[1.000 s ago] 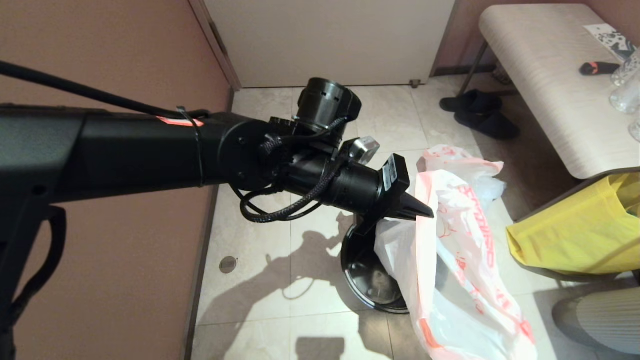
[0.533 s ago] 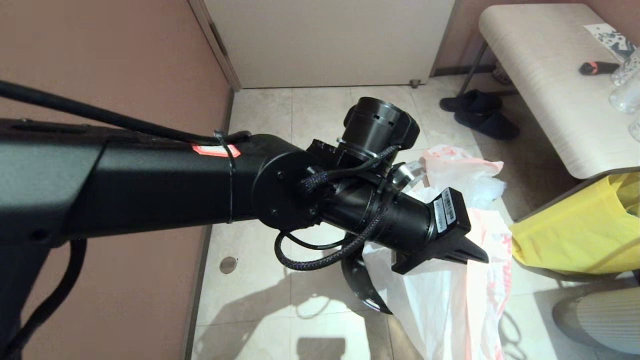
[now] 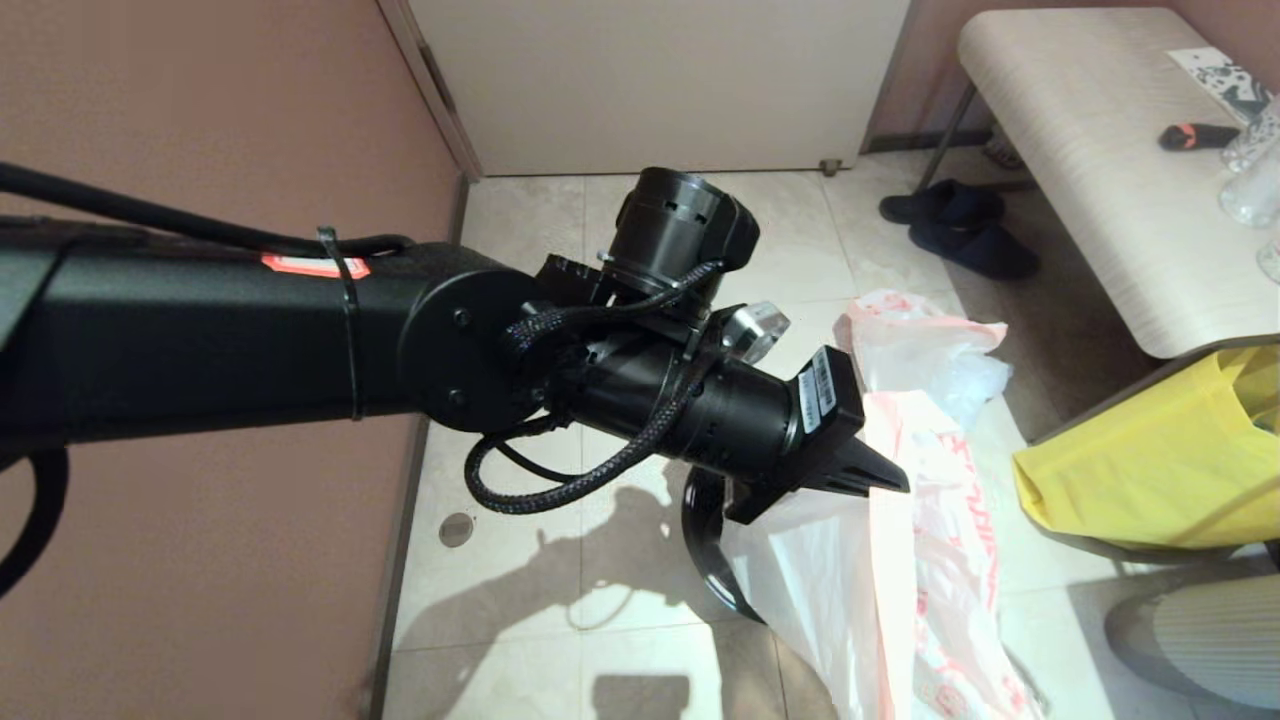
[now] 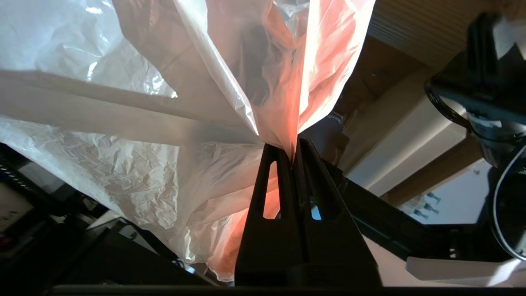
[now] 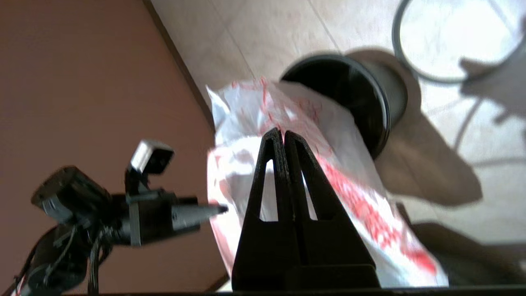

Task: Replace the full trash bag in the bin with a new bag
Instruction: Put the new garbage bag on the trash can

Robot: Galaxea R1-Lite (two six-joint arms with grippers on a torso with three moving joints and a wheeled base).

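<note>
My left gripper (image 3: 897, 484) hangs above the bin, shut on the pink rim band of the new bag (image 3: 880, 590). In the left wrist view the band is pinched between the fingertips (image 4: 292, 149). The thin white bag hangs down over the black bin (image 3: 703, 545), leaving only the bin's left rim in sight. The right wrist view shows my right gripper (image 5: 283, 133) shut, with pink film of the new bag (image 5: 349, 176) between its tips. The bag's far end reaches the bin's mouth (image 5: 353, 88). The full trash bag (image 3: 915, 335) lies on the floor beyond the bin.
The grey hoop (image 5: 400, 53) lies on the tiles beside the bin. A yellow bag (image 3: 1150, 470) stands at the right under a pale bench (image 3: 1100, 170), with dark slippers (image 3: 955, 225) behind. A brown wall (image 3: 200, 560) runs along the left.
My left gripper swung right and down with the bag, then came partly back up and left. The bag now covers more of the bin's opening.
</note>
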